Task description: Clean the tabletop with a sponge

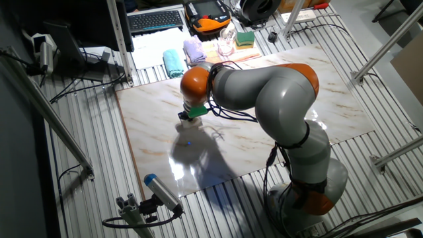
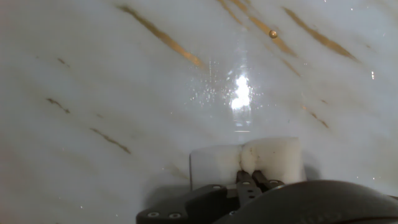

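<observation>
The tabletop (image 1: 264, 132) is a glossy white marble-look slab with brown veins; it fills the hand view (image 2: 124, 93). My gripper (image 1: 192, 116) points down over the slab's left-middle part. In the hand view the gripper (image 2: 252, 178) is shut on the sponge (image 2: 273, 158), a cream-beige block pinched in the middle by the two fingers. The sponge (image 1: 194, 121) sits at the slab surface under the hand. I cannot tell whether it presses on the slab. A small brown speck (image 2: 273, 34) lies on the slab ahead of the sponge.
Behind the slab lie a teal cloth (image 1: 174, 63), a lilac cloth (image 1: 193, 49), a green-and-yellow sponge (image 1: 245, 39) and a glass item (image 1: 227, 43). A keyboard (image 1: 156, 20) is further back. A blue-tipped tool (image 1: 160, 192) stands at the front left. Slanted metal bars (image 1: 46, 112) flank the ribbed surface.
</observation>
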{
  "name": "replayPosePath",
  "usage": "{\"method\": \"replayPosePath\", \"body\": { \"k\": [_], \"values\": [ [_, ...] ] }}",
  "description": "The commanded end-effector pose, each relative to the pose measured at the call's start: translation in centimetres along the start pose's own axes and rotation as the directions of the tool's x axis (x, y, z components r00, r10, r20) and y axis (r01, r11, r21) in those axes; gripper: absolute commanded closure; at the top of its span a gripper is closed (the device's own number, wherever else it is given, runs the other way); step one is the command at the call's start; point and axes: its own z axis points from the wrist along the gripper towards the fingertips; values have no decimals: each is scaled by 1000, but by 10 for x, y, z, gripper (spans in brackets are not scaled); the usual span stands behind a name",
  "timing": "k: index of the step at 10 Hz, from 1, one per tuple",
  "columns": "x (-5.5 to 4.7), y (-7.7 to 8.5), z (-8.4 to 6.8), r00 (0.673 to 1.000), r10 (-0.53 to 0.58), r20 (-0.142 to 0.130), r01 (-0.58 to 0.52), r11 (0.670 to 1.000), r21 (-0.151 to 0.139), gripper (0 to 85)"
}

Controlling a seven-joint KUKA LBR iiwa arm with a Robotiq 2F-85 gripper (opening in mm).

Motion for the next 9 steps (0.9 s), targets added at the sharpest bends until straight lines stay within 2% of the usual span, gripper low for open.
{"method": "replayPosePath", "body": {
  "k": [1, 5, 9],
  "values": [
    [1, -2, 0, 1000, -3, -1, 3, 1000, 0, 850],
    [6, -13, -2, 1000, -12, -4, 12, 1000, -4, 850],
    [11, -25, 2, 1000, -21, 3, 21, 1000, -14, 850]
  ]
}}
